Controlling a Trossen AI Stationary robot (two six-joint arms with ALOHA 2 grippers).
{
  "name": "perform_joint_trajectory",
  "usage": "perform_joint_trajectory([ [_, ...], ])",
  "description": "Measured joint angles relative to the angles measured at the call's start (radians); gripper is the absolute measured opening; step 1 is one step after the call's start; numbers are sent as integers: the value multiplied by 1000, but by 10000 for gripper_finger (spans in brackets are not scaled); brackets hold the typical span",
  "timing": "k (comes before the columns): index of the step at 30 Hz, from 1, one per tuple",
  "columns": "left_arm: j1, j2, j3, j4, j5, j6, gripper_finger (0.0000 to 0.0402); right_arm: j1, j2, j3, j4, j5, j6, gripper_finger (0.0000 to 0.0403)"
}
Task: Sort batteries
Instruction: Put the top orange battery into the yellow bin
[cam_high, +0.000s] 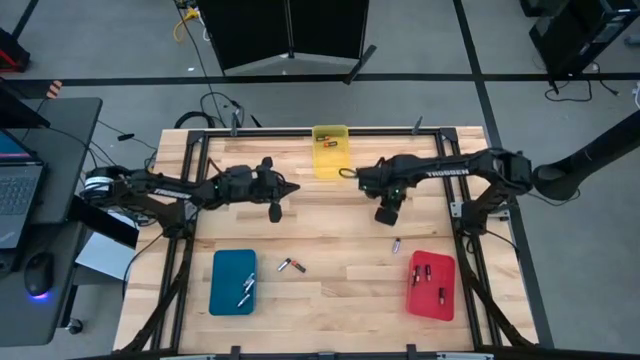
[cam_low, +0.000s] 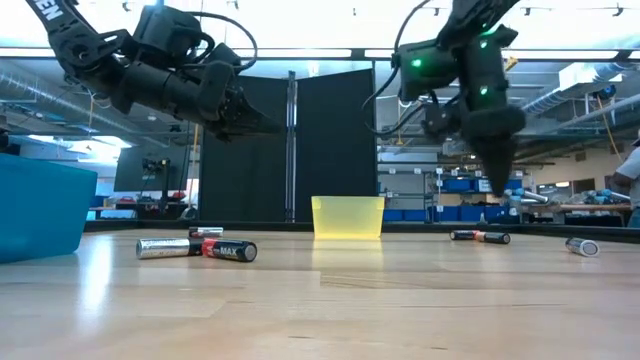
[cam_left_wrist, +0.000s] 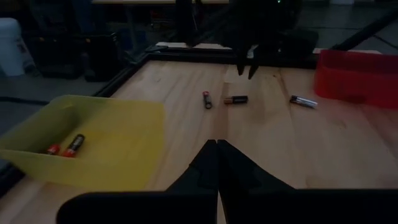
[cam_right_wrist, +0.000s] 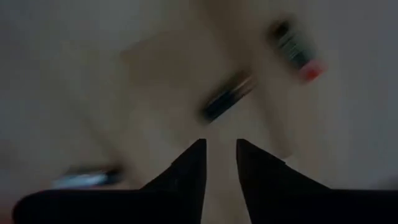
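Note:
Two loose batteries (cam_high: 291, 265) lie on their sides near the table's middle, one silvery (cam_low: 165, 247) and one dark with red (cam_low: 230, 250). A third battery (cam_high: 396, 244) lies near the red tray (cam_high: 432, 285). My left gripper (cam_high: 292, 187) is shut and empty, held level above the table and pointing toward its right edge; its closed fingers show in the left wrist view (cam_left_wrist: 216, 146). My right gripper (cam_high: 385, 215) points down above the table, over other loose batteries. Its fingers stand a narrow gap apart with nothing between them (cam_right_wrist: 221, 152).
A yellow tray (cam_high: 330, 150) at the far edge holds two dark-and-red batteries (cam_left_wrist: 65, 147). A teal tray (cam_high: 233, 282) at the near left holds silvery cells. The red tray at the near right holds dark cells. Bare wood lies between the trays.

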Motion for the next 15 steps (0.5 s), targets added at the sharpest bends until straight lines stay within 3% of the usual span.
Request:
perform_joint_trajectory([
  [2,16,0,0,-1,0,2,5,-27,0,0,42,46,-119,107],
  [7,45,0,0,-13,4,8,5,-101,2,-12,186,41,-377,108],
  [15,73,0,0,-46,38,6,5,-208,2,-109,349,-14,-572,106],
])
